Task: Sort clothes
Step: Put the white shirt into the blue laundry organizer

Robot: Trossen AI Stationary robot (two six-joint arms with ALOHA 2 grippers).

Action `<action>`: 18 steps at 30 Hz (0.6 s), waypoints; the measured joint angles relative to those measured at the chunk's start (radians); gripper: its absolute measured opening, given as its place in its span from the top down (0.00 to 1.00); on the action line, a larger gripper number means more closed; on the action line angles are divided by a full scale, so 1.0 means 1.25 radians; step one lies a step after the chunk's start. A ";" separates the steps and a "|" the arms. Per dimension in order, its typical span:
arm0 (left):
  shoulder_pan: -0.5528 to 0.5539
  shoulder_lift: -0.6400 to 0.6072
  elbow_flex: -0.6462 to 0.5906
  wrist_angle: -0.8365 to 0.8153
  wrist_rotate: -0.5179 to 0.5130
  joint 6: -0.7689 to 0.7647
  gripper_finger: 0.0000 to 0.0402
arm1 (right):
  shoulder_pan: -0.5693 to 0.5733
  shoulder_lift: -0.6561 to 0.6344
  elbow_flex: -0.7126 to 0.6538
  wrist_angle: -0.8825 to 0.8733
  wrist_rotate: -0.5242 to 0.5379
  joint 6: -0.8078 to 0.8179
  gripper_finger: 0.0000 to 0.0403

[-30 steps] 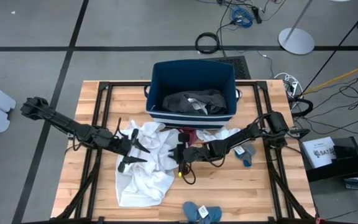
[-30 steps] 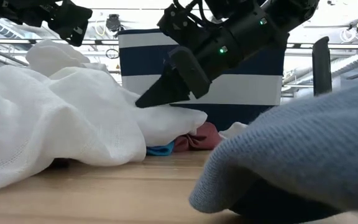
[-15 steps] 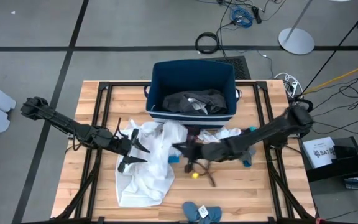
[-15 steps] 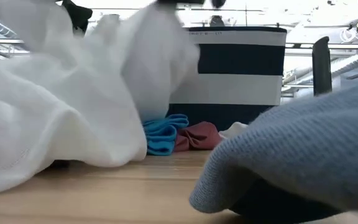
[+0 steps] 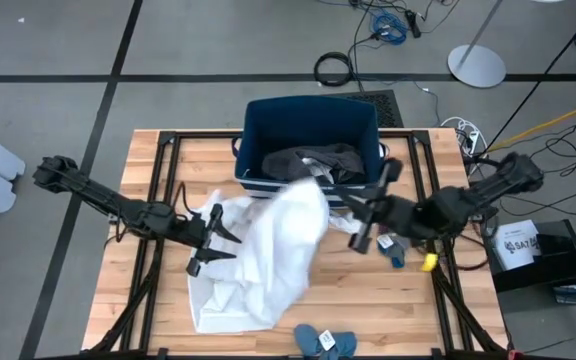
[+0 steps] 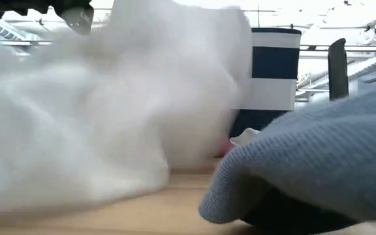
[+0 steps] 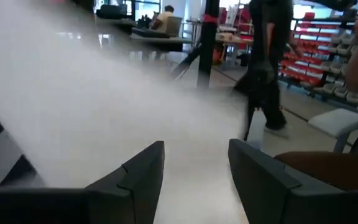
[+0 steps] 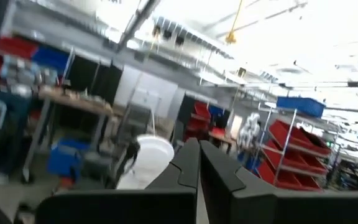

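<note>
Right gripper (image 5: 356,205): fingers (image 8: 188,167) pressed flat together, raised above the table just in front of the navy striped bin (image 5: 311,118). Whether it has hold of the white garment (image 5: 268,250) cannot be told; the cloth's upper edge billows up just beside its tip, near the bin's front wall.

Left gripper (image 5: 213,240): jaws parted, nothing between them, held over the left part of the table with the white garment right in front of its fingers (image 7: 138,171).

White garment: large, blurred, spread from the bin's front edge down over the middle of the wooden table (image 5: 148,310); in the low view it fills the left and centre.

Dark grey garment (image 5: 313,162): lying inside the bin.

Blue sock (image 5: 398,250): on the table beneath the right arm.

Blue-grey sock pair (image 5: 325,341): at the table's near edge, well apart from both grippers.
</note>
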 joint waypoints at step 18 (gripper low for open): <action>0.000 0.000 0.000 0.004 0.038 -0.041 0.53 | 0.043 0.038 0.000 -0.443 -0.107 0.365 0.93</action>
